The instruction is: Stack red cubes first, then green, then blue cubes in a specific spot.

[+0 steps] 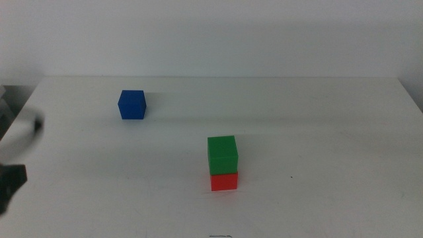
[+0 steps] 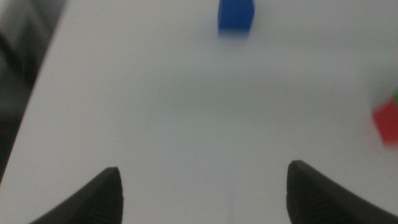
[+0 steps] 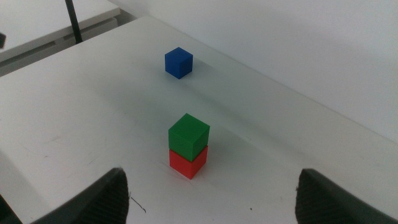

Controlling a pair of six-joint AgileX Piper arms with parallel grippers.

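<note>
The green cube (image 1: 223, 154) sits on top of the red cube (image 1: 225, 180) near the middle front of the white table; the stack also shows in the right wrist view, green cube (image 3: 188, 137) on red cube (image 3: 188, 163). The blue cube (image 1: 131, 104) stands alone on the table, far left of the stack, and shows in the left wrist view (image 2: 236, 15) and the right wrist view (image 3: 178, 62). My left gripper (image 2: 202, 190) is open and empty above the table's left side, blurred at the middle view's left edge (image 1: 13, 168). My right gripper (image 3: 211, 190) is open and empty, back from the stack.
The table's left edge (image 2: 37, 93) runs close to the left gripper. A small dark speck (image 1: 291, 176) marks the table right of the stack. The far edge meets a white wall.
</note>
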